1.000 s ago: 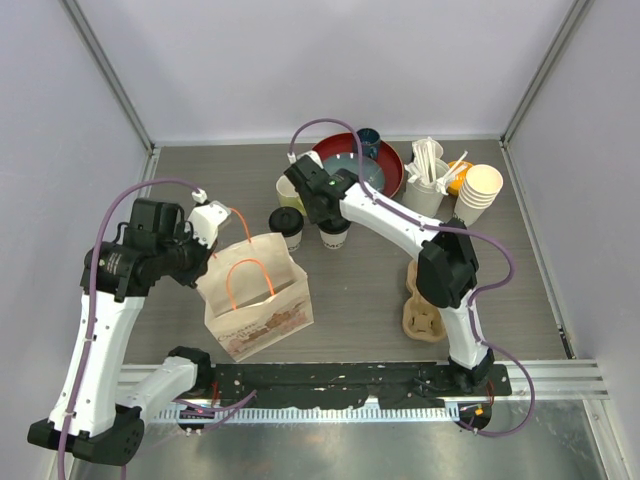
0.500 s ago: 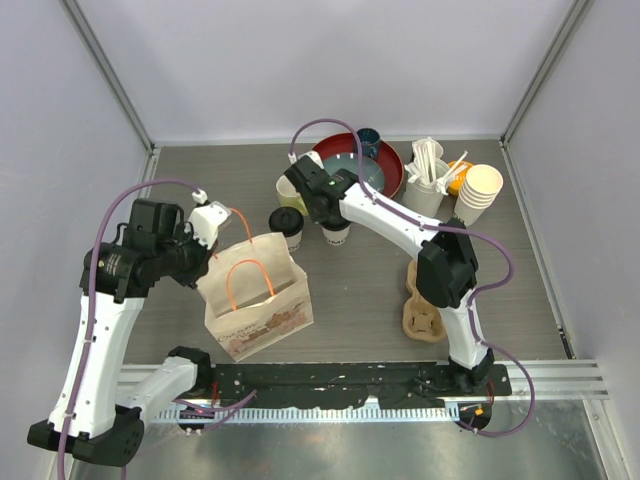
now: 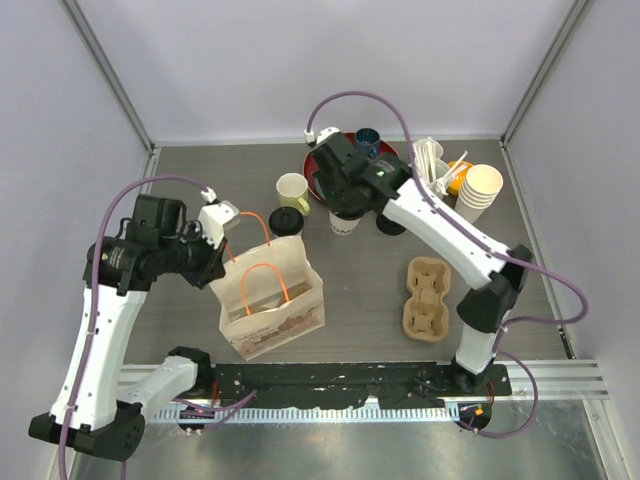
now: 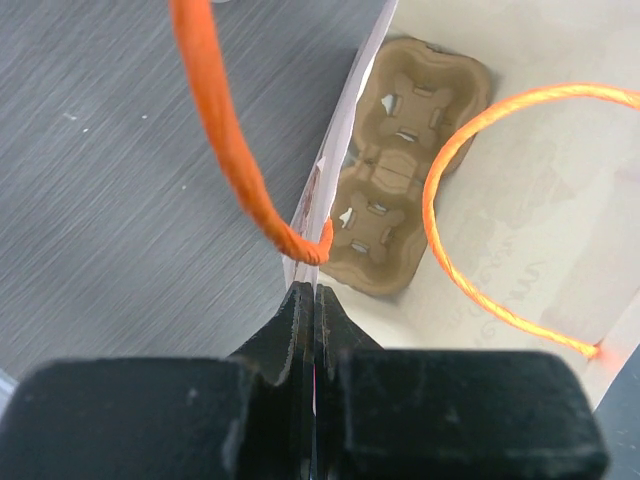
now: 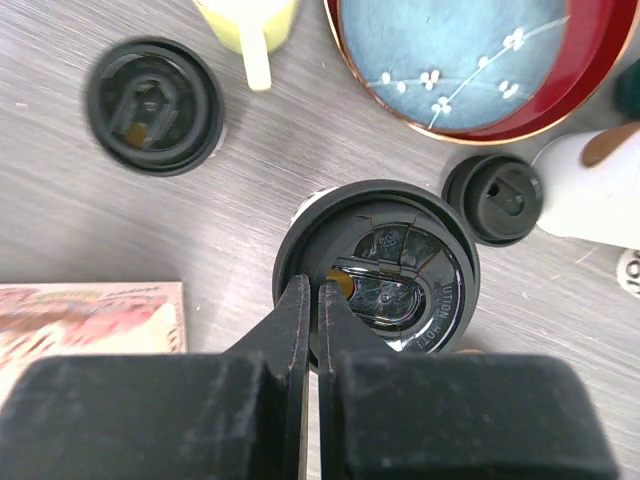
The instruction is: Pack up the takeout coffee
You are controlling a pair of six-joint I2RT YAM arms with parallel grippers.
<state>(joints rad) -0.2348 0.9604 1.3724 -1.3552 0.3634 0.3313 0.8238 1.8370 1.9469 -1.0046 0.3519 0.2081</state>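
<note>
One takeout coffee cup [image 5: 400, 285], cream-white with a black lid, hangs under my right gripper [image 5: 311, 292], which is shut on the lid's rim. From above, that cup [image 3: 343, 224] sits just below the right gripper [image 3: 341, 208], in front of the red bowl. The second lidded cup [image 3: 288, 222] [image 5: 152, 105] stands to its left, behind the paper bag [image 3: 270, 300]. My left gripper [image 4: 313, 292] [image 3: 216, 258] is shut on the bag's left top edge and holds it open. A cardboard cup carrier [image 4: 400, 170] lies inside the bag, between its orange handles [image 4: 470, 200].
A pale yellow mug [image 3: 292, 187], a red bowl [image 3: 322, 160] holding a blue plate [image 5: 450, 50], and a dark blue cup [image 3: 368, 138] stand at the back. A small black lid [image 5: 493, 198], a utensil holder [image 3: 428, 180], stacked paper cups [image 3: 478, 190] and another carrier [image 3: 425, 297] lie right.
The right gripper has closed on the cup's lid rim and the arm has swung right and back with it. The left gripper has pulled the bag slightly to the right.
</note>
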